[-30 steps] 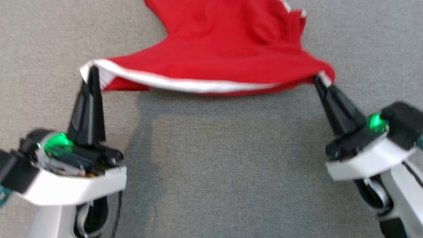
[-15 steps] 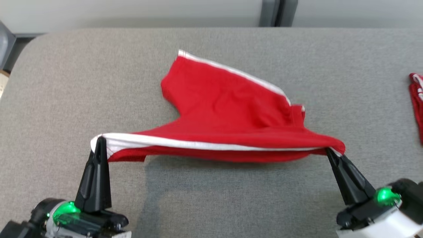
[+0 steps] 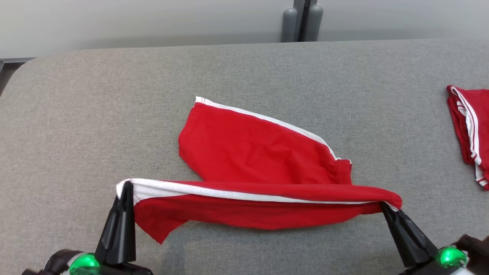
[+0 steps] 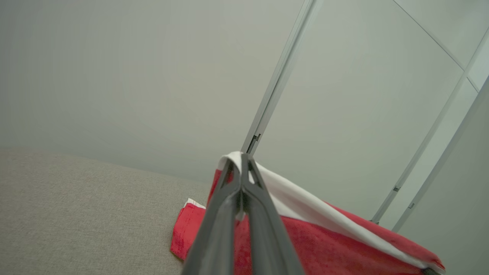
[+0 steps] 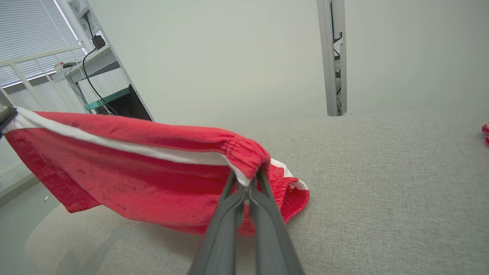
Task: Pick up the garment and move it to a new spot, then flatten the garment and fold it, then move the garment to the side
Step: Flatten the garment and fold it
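The garment is a pair of red shorts with a white side stripe, half resting on the grey padded table. Its near edge is lifted off the table and stretched taut between both grippers. My left gripper is shut on the white-trimmed leg end at the lower left. My right gripper is shut on the elastic waistband corner at the lower right. In the left wrist view the left gripper pinches the white hem of the garment. In the right wrist view the right gripper pinches the gathered waistband of the garment.
Another red garment with white stripes lies folded at the table's right edge. A pale wall and a grey post stand behind the table. Bare table surface lies to the left and at the back.
The head camera has tilted up, bringing the table's far edge and the wall into view. The held near edge has been carried forward, so a loose flap now hangs beneath it.
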Robot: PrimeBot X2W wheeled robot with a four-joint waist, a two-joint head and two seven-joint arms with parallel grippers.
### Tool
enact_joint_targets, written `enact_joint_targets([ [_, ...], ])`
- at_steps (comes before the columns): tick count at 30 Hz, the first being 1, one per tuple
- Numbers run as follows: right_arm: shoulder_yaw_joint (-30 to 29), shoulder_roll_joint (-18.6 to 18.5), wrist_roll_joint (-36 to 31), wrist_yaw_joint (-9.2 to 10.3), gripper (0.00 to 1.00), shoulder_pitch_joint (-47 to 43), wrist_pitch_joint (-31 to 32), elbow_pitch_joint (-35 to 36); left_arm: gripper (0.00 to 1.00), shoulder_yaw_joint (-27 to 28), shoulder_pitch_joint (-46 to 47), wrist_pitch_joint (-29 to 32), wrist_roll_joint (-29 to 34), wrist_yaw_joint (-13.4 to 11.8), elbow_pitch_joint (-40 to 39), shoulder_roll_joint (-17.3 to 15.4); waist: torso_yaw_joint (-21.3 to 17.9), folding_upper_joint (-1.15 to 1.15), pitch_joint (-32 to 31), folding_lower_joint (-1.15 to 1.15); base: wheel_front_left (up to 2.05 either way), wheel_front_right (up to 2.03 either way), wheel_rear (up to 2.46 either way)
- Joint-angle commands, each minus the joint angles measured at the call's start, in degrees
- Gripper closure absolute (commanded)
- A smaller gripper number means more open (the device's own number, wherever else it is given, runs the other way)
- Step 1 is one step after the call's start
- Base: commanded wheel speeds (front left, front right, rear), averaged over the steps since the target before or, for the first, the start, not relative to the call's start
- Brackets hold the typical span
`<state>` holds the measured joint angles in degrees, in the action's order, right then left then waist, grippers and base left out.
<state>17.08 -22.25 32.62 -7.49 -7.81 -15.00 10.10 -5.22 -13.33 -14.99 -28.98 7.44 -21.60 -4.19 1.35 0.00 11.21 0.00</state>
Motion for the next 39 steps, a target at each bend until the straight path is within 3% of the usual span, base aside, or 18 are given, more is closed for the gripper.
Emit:
enact_joint_targets([
  [1,0.72,-0.03,0.77,-0.01,1.00,1.51,-0.25,-1.53,1.00,-0.08,2.21,-0.24,-0.47,0.00,1.85,-0.96,-0.37,0.00,0.40,0.00,0.00,0.00,0.00],
  [8,3.18,1.88,2.37,-0.01,1.00,5.34,-0.25,-7.94,1.00,-2.36,10.49,-0.25,-2.36,0.00,12.42,-4.60,-0.91,0.00,1.65,0.00,0.00,0.00,0.00],
  [14,4.94,4.70,2.41,-0.01,1.00,10.73,-0.24,-13.40,1.00,-6.25,23.29,-0.25,-3.16,0.00,23.18,-8.62,-2.35,0.00,4.76,0.00,0.00,0.00,0.00],
  [20,5.69,7.30,2.08,-0.01,1.00,16.56,-0.19,-17.65,1.00,-11.02,36.07,-0.25,-3.45,0.01,34.84,-10.17,-3.55,0.00,9.31,0.00,0.00,0.00,0.00],
  [29,5.33,9.97,1.16,-0.01,1.00,22.76,-0.23,-20.45,1.00,-14.42,49.41,-0.25,-3.96,0.01,49.27,-9.64,-4.65,0.00,14.24,0.00,0.00,0.00,0.00],
  [39,4.81,11.73,0.21,-0.01,1.00,25.29,-0.24,-22.93,1.00,-18.48,57.13,0.01,-3.00,0.01,62.31,-8.52,-5.16,0.00,15.04,0.00,0.00,0.00,0.00],
])
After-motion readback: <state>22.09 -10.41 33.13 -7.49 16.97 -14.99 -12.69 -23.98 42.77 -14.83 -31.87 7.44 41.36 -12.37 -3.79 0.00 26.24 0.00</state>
